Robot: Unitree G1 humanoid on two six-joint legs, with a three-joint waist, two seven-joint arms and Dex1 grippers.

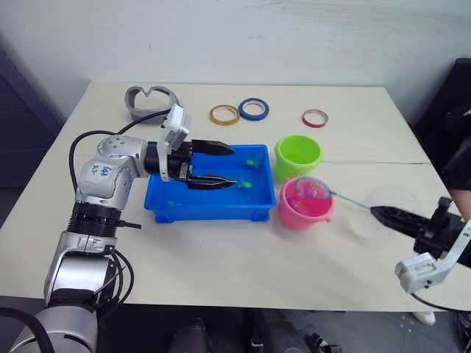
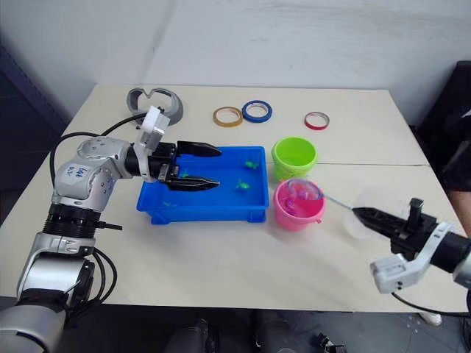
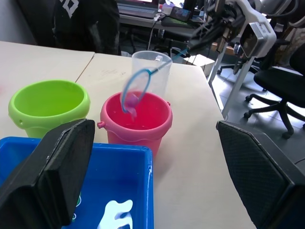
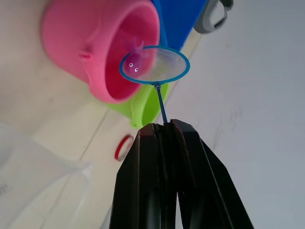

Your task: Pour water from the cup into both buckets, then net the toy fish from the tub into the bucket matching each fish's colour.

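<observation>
The blue tub [image 1: 206,214] sits mid-table with a few green toy fish [image 1: 252,162] in it. My left gripper [image 1: 227,165] hovers open over the tub, nothing between its fingers. To the right of the tub stand the green bucket [image 1: 298,155] and, nearer me, the pink bucket [image 1: 305,209]. My right gripper [image 1: 382,215] is shut on the thin handle of the net [image 4: 154,64]. The hoop hangs over the pink bucket's mouth with a pink fish [image 4: 135,62] in it. The clear cup [image 1: 390,200] stands upright just behind the right gripper.
Yellow [image 1: 224,115], blue [image 1: 253,109] and red [image 1: 314,118] tape rolls lie along the table's far side, with a grey holder [image 1: 151,100] at the far left. A person's dark sleeve shows at the table's right edge.
</observation>
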